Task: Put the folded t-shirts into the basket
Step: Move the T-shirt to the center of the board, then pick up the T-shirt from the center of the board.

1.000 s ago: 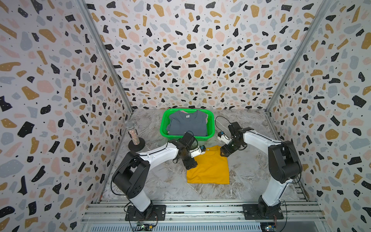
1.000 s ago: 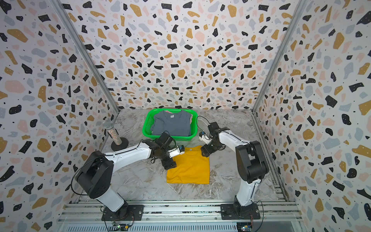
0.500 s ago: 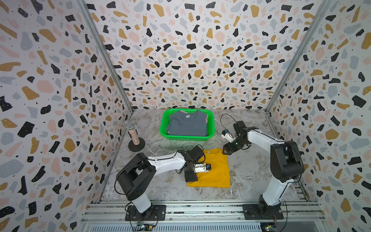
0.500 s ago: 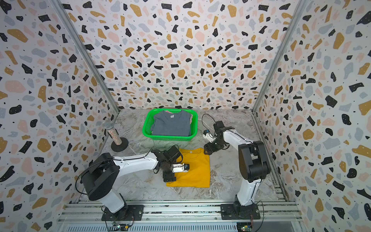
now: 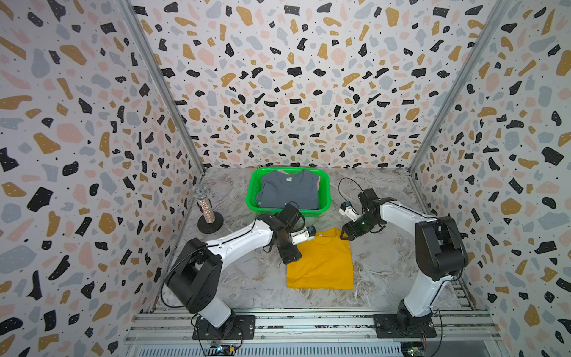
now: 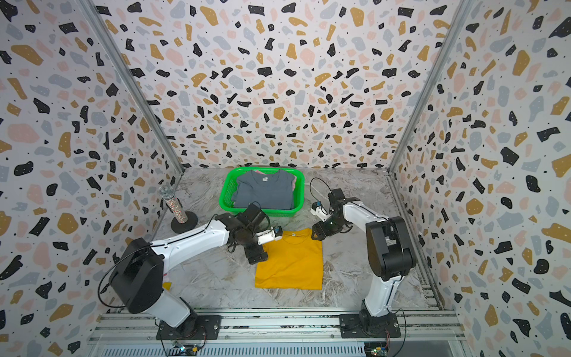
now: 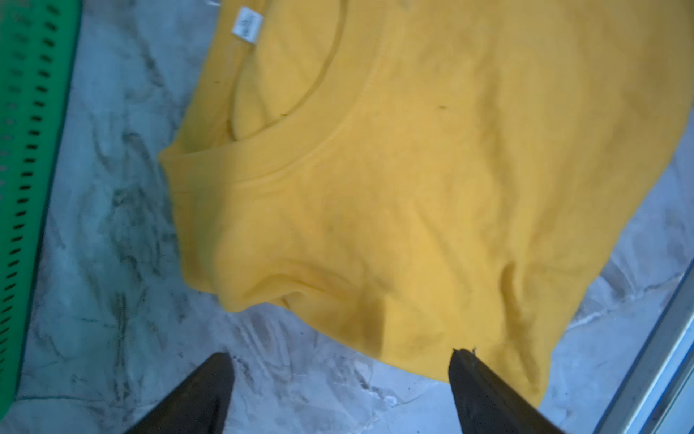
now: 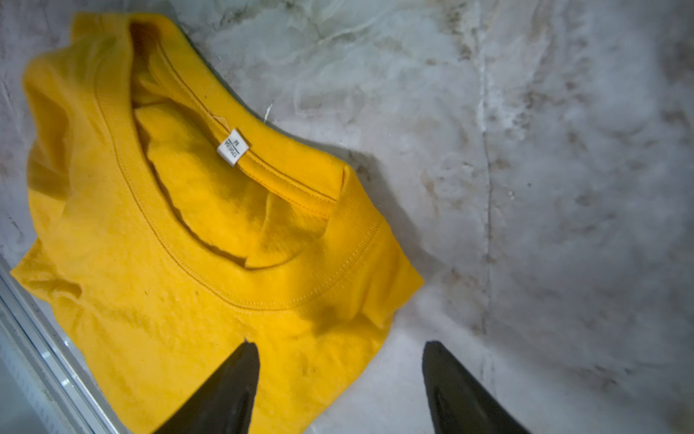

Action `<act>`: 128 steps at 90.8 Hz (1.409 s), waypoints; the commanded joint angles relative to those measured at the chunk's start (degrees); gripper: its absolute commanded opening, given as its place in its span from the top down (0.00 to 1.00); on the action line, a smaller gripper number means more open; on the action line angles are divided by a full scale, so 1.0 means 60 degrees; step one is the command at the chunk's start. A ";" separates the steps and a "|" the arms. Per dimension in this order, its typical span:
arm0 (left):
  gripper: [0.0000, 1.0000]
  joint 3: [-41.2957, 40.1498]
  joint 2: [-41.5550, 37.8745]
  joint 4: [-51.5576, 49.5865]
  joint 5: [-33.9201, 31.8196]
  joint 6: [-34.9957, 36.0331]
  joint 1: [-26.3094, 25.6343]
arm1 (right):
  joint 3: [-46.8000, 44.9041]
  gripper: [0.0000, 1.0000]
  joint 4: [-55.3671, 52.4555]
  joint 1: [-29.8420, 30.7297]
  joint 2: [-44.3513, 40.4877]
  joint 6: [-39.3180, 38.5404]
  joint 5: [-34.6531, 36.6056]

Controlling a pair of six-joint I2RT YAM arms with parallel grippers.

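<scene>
Pickup of the mustard tee [image 5: 321, 262]: it lies flat on the counter [image 5: 247, 278], lower centre, below the basket [image 5: 324, 194]; left fingers [image 7: 199, 398] and right fingers [image 8: 225, 390] spread, straddling its edges; next, descend and pinch

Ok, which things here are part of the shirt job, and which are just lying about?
Job: mustard t-shirt on the table; grey t-shirt, already in the green basket; left claw and right claw, both open.
Lying about: glittery microphone on its round stand.
</scene>
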 commanded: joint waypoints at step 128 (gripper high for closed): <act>1.00 0.1523 0.2546 -0.0059 0.3258 -0.2416 0.1118 | -0.0241 1.00 0.0188 0.0463 -0.0359 -0.0383 -0.2586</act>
